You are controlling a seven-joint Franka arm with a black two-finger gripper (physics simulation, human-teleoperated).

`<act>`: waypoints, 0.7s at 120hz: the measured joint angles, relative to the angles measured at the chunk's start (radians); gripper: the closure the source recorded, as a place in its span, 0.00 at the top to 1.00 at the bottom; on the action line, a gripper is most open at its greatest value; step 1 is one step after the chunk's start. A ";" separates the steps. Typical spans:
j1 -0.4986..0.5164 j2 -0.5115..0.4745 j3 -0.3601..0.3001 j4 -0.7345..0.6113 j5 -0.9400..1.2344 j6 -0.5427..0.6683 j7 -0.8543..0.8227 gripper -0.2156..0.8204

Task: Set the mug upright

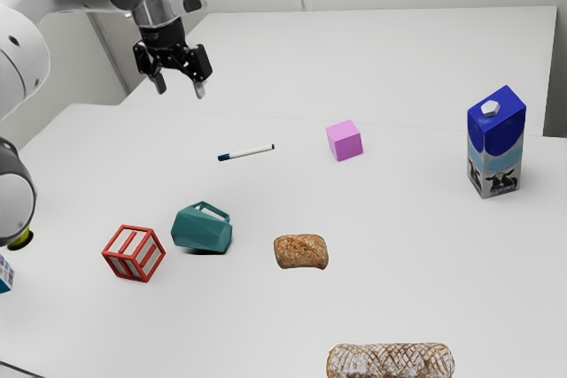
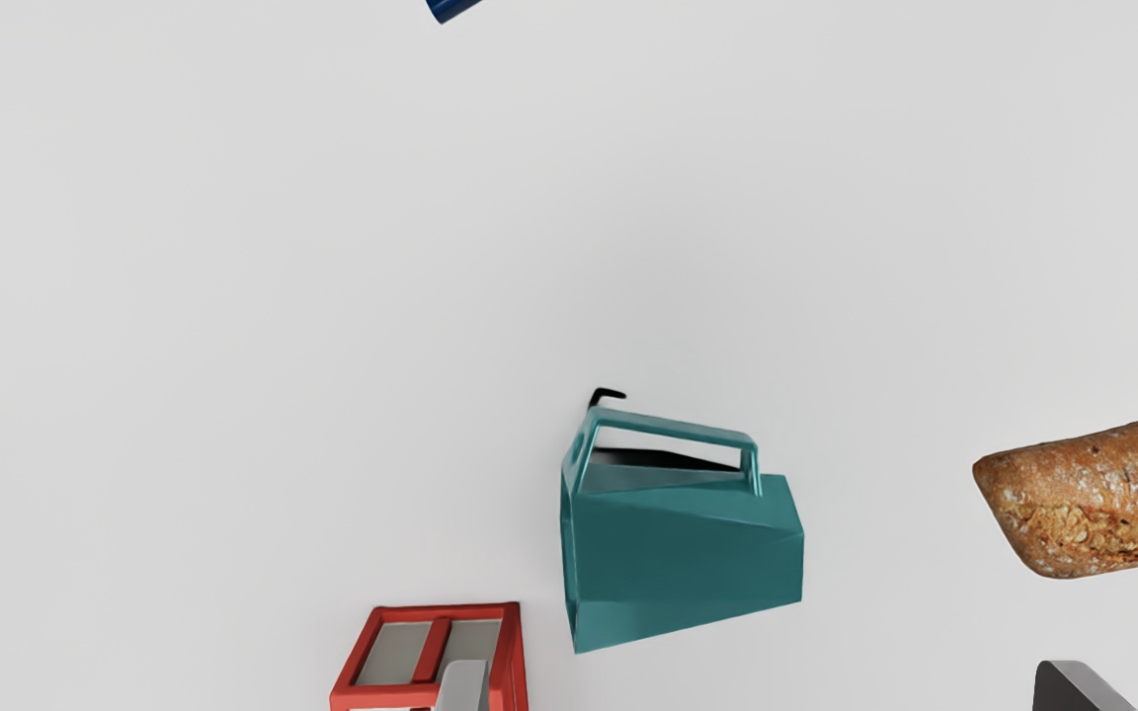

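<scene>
Teal faceted mug [image 1: 202, 235] with an angular handle is lying on its side on the white table [image 1: 257, 325], between a red-framed cube with pale panels [image 1: 134, 254] and a crusty brown bread roll [image 1: 301, 251]. My black two-finger gripper [image 1: 181, 92] is up in the air, fingers spread well apart lol

Bright, even light on table [image 1: 239, 325]. Small black shadow [image 1: 205, 251] under mug [image 1: 202, 232], more beside its handle [image 2: 673, 427]. Soft grey shading around mug.
</scene>
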State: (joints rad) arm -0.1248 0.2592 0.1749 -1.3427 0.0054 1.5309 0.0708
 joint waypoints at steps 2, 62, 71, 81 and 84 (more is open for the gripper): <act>0.000 0.000 0.000 0.000 0.000 -0.001 0.000 0.79; 0.062 -0.195 0.010 -0.404 -0.107 0.095 0.003 0.79; 0.075 -0.245 0.016 -0.510 -0.128 0.141 0.006 0.79; 0.073 -0.293 0.040 -0.616 -0.150 0.197 0.016 0.79; 0.072 -0.304 0.049 -0.648 -0.161 0.215 0.021 0.79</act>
State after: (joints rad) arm -0.0532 -0.0445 0.2242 -1.9912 -0.1553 1.7454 0.0919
